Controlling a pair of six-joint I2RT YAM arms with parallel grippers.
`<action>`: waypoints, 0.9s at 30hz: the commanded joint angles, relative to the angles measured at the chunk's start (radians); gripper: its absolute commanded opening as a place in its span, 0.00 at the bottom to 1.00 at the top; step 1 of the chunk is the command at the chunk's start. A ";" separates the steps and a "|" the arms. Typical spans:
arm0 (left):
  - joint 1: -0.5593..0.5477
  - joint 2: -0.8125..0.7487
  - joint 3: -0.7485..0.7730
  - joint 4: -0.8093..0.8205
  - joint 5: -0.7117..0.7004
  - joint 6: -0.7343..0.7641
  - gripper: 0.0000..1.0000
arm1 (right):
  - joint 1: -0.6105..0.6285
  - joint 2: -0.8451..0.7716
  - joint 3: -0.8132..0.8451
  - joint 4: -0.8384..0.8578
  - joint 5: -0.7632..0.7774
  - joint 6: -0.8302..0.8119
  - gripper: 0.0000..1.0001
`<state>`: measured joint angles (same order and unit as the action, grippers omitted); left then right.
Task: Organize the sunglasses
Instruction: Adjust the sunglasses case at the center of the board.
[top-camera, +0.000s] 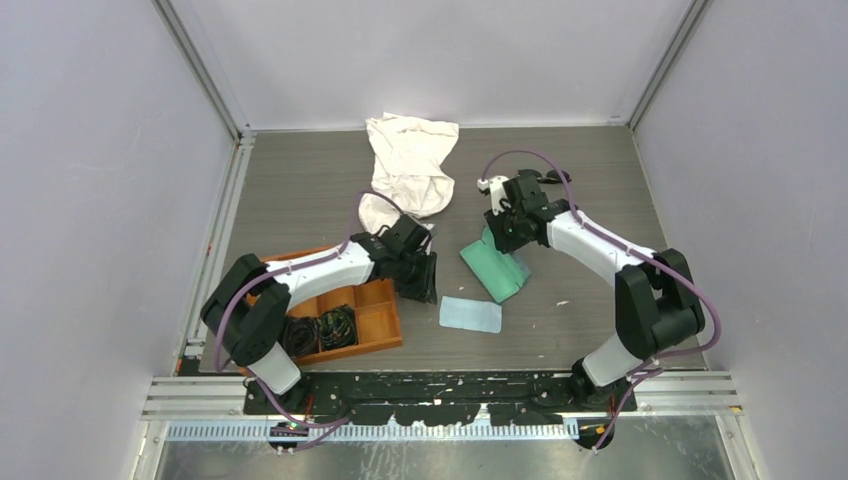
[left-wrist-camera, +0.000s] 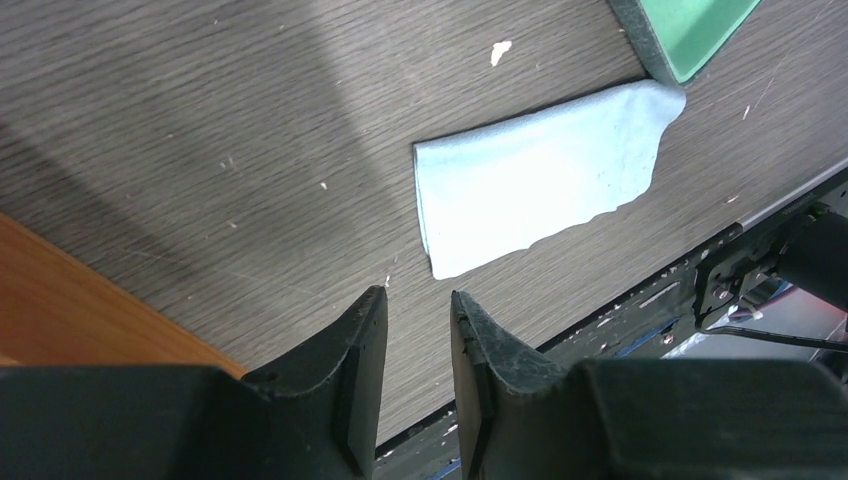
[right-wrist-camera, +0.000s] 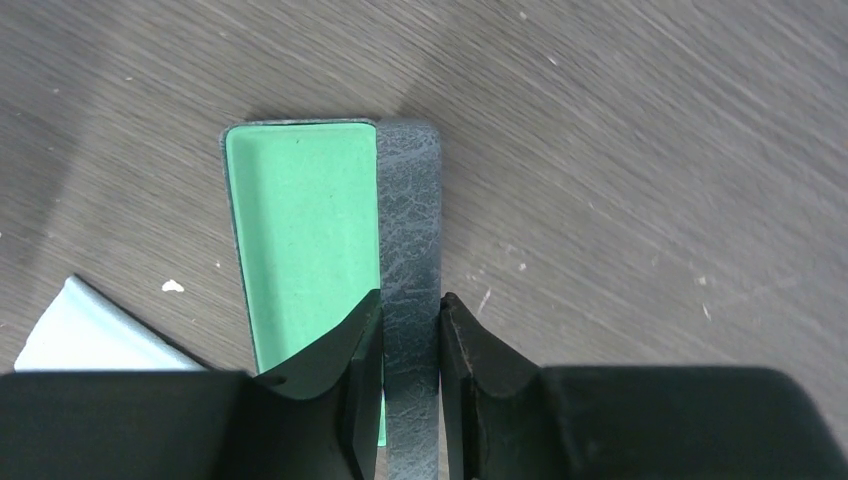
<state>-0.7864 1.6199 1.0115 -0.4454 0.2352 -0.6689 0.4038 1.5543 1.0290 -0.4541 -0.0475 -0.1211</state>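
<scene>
Sunglasses not discernible, right claw (right-wrist-camera: 410, 310) pinched glasses case's (right-wrist-camera: 300, 230) grey edge, left claw (left-wrist-camera: 418, 300) stood narrowly parted, empty, near case, blue cloth (left-wrist-camera: 540, 175) lay at case's corner, bare table (right-wrist-camera: 650, 200) lay open beyond case.

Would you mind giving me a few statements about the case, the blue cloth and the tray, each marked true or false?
1. The right gripper has its fingers on either side of the glasses case's grey wall. True.
2. The left gripper holds the light blue cloth. False: nothing is between its fingers, and the cloth lies flat on the table ahead of them.
3. The sunglasses lie on the case's green lining. False: the lining that shows is bare.
4. Black coiled bundles sit in the wooden tray. True.
</scene>
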 joint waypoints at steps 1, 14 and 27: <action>0.019 -0.069 -0.021 0.032 -0.014 0.010 0.31 | 0.021 0.028 0.080 0.030 -0.134 -0.138 0.29; 0.033 -0.086 -0.074 0.036 -0.004 -0.020 0.31 | 0.183 0.154 0.226 0.039 -0.043 -0.247 0.39; 0.033 -0.120 -0.033 0.027 -0.017 -0.033 0.31 | 0.179 -0.253 0.102 0.104 0.260 -0.008 1.00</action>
<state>-0.7570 1.5497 0.9428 -0.4385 0.2253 -0.6807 0.5869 1.4406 1.1259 -0.3477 0.0559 -0.3061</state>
